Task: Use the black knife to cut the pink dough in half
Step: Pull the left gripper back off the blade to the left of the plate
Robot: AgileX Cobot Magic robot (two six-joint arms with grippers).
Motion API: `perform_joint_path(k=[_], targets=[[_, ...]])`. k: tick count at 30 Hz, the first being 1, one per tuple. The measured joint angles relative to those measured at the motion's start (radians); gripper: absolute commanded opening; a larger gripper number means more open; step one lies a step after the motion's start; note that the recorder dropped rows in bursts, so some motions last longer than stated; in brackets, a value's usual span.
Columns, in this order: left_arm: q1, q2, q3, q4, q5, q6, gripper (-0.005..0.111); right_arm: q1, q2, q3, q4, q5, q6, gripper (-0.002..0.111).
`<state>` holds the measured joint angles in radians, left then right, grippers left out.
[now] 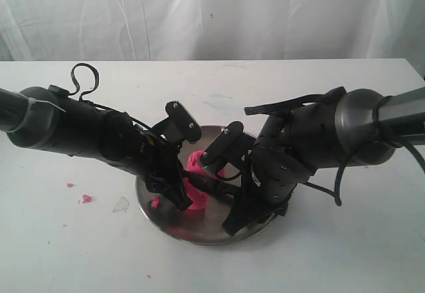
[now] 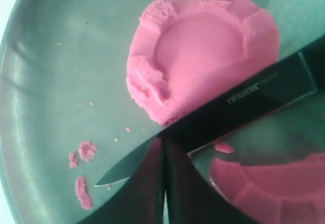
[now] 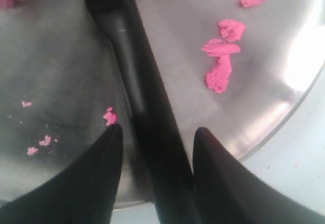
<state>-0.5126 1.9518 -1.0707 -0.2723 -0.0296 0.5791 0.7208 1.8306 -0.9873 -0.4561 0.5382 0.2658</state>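
The pink dough (image 2: 203, 51), a dented round lump, lies on the round metal plate (image 2: 45, 56). The black knife (image 2: 254, 89) runs along its edge, blade between it and a second pink mass (image 2: 274, 188). My left gripper (image 2: 163, 140) is shut, its joined tips resting on the blade's flat side near the point. My right gripper (image 3: 159, 128) is open, with the knife handle (image 3: 127, 66) between its fingers. The handle lies against one finger, with a gap to the other. In the exterior view both grippers, left (image 1: 178, 196) and right (image 1: 232, 221), hang low over the plate (image 1: 199, 236) and hide most of the dough (image 1: 196, 163).
Pink crumbs (image 3: 221, 56) dot the plate, more of them (image 2: 84, 150) near the knife point. On the white table to the left lie a few pink bits (image 1: 85, 198) and a clear scrap (image 1: 121, 204). A white curtain hangs behind the table.
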Motion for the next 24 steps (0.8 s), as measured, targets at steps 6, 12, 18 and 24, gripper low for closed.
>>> perform_joint_path(k=[6, 12, 18, 24], targets=[[0.0, 0.0, 0.0, 0.0, 0.0, 0.0, 0.0, -0.001, 0.0, 0.0, 0.009, -0.004, -0.007, 0.033], [0.0, 0.0, 0.0, 0.0, 0.0, 0.0, 0.0, -0.001, 0.0, 0.0, 0.009, -0.004, -0.027, 0.019], [0.0, -0.01, 0.002, 0.0, -0.006, 0.0, 0.0, -0.001, 0.0, 0.0, 0.009, -0.002, -0.029, 0.0], [0.0, -0.064, 0.024, 0.003, 0.057, 0.0, 0.0, -0.001, 0.0, 0.0, 0.009, -0.002, -0.038, 0.0]])
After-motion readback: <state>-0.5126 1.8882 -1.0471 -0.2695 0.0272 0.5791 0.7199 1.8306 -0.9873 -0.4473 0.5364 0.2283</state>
